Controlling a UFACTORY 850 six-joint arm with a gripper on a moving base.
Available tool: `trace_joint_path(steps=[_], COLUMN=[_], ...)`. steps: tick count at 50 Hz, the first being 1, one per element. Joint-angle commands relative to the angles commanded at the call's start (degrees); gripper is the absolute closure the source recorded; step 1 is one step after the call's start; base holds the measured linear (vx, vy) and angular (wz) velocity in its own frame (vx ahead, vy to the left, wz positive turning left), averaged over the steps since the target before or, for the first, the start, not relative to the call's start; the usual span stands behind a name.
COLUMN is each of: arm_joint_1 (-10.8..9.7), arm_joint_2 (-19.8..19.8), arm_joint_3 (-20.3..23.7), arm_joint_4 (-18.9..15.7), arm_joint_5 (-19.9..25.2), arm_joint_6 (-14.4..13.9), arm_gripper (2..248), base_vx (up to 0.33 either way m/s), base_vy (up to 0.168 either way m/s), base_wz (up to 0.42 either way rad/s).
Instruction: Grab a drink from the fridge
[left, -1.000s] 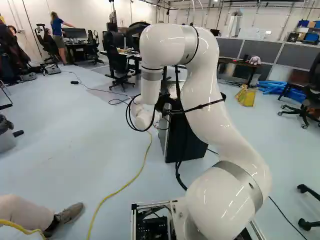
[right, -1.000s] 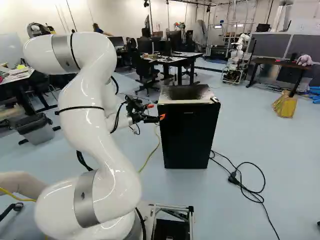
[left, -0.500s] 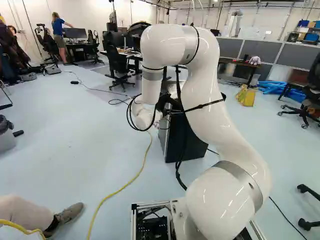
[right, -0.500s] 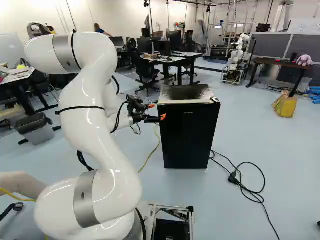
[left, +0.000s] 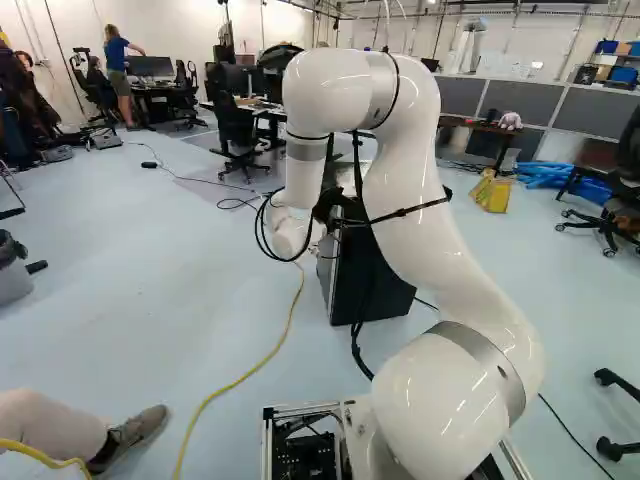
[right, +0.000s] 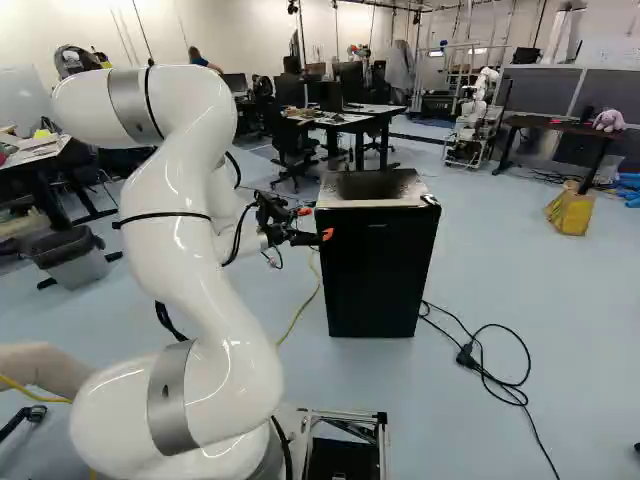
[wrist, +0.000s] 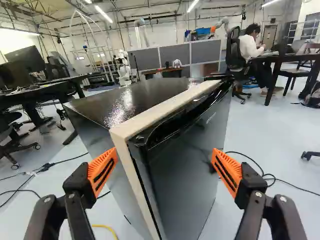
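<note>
Blk fridge (right: 375, 275) on floor (right: 560, 320), door shut, white arm (right: 195, 270) w/ gripper (right: 316, 223) open nr fridge's top corner, orange pads (wrist: 103, 171) wide apart w/ corner ahead btwn them, blk cable (right: 466, 355) beside fridge, yellow bag (right: 570, 212) & another robot (right: 473, 125) beyond it

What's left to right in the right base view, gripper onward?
Gripper → black mini fridge → black cable plug → yellow bag → plush toy
</note>
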Motion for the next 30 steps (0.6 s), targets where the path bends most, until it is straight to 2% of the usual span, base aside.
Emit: trace_joint_path(steps=[30], arm_joint_1=[-0.49], arm_joint_2=[0.12], arm_joint_3=[0.22], arm_joint_4=[0.00], arm_joint_5=[0.00], arm_joint_6=[0.00], arm_gripper=[3], base_vx=[0.000], base_vy=[0.000], base_wz=[0.000])
